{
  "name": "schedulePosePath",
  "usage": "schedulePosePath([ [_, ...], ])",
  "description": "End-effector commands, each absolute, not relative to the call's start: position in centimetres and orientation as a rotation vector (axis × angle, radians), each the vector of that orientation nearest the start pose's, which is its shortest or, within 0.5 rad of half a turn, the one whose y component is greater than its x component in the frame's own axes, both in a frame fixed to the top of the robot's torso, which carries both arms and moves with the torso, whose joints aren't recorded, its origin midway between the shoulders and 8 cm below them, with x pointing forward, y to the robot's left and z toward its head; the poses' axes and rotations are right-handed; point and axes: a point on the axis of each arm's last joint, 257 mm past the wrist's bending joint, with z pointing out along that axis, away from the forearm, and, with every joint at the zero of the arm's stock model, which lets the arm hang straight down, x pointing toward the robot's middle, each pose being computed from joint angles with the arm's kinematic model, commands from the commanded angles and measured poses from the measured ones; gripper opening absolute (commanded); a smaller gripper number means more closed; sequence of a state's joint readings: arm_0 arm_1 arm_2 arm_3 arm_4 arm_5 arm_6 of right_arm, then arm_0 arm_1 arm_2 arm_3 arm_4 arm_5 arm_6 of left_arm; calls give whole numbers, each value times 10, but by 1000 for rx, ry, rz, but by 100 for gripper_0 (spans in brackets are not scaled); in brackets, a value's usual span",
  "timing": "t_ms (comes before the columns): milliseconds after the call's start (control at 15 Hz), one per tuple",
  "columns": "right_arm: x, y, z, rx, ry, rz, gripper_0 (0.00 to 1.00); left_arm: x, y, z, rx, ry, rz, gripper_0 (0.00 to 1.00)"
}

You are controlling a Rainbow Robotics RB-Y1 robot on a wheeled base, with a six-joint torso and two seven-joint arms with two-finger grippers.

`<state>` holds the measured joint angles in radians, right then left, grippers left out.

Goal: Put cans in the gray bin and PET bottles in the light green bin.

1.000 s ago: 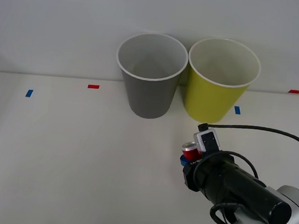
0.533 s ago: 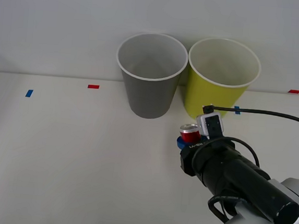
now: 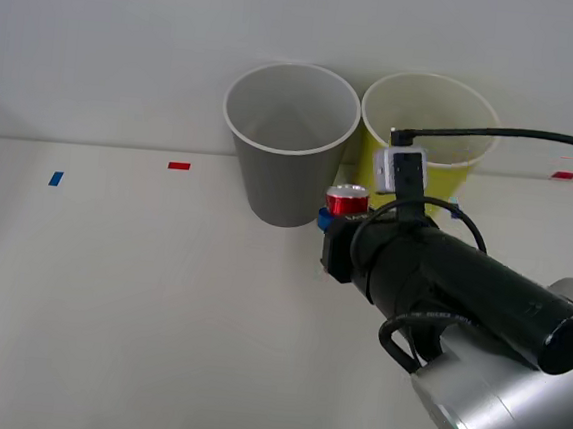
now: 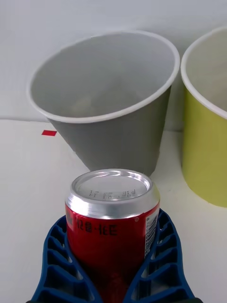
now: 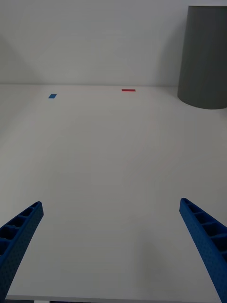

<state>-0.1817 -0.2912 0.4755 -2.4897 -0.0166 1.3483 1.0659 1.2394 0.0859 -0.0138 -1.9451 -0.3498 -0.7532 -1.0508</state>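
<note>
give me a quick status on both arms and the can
Right end effector shut on the red can, held upright just short of the gray bin. Left end effector open, idle over bare table. Nothing between can and bin; light green bin alongside.

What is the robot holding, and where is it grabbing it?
The right gripper holds the red can upright, fingers on its lower sides. The left gripper is open, holding nothing.

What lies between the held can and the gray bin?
Nothing: in the right wrist view, bare table separates the can, gripped in the right hand, from the gray bin.
</note>
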Motion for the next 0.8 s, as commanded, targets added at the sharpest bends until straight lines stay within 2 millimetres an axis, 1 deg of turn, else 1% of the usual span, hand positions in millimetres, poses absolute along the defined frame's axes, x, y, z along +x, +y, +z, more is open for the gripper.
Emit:
schedulePosePath([
  [67,427,-46,-78,-203,1928,394,0,155,287,-282,-65,1690,-3,100],
  [200,429,-41,-64,-182,1905,433,0,155,287,-282,-65,1690,-3,100],
  [333,431,-28,-42,-163,1866,500,0,155,287,-282,-65,1690,-3,100],
  [400,435,-21,-26,-158,1840,534,0,155,287,-282,-65,1690,-3,100],
  [600,454,-7,12,-147,1755,601,0,155,287,-282,-65,1690,-3,100],
  [733,464,-2,31,-156,1695,610,0,155,287,-282,-65,1690,-3,100],
  [800,467,-3,43,-155,1664,610,0,155,287,-282,-65,1690,-3,100],
])
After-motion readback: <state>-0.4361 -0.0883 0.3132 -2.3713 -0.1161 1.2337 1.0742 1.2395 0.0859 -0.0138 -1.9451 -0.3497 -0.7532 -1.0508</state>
